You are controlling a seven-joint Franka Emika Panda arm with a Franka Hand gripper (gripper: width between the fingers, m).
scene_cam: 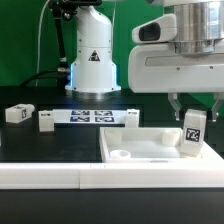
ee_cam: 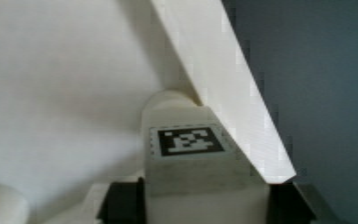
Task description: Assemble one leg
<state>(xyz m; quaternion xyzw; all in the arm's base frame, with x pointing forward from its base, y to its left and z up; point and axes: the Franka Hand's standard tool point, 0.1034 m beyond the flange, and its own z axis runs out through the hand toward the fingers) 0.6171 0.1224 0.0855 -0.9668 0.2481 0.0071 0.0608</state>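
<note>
Currently in the gripper: I read it as clamped on the leg. The wrist view shows the tagged face sitting between the dark fingers.
Leg position: upright, hanging at the exterior view's right over the white panel, close to its corner. I cannot tell whether its lower end touches the panel.
Leg feel, my judgement: light, rigid and smooth-sided. It could slip or twist under a weak squeeze, but it is not fragile.
Best hold: two opposite flat sides near the top, which leaves the lower end free for a socket.
Other legs: lying loose by the marker board, apart from the panel. I'm leaving them alone.
</note>
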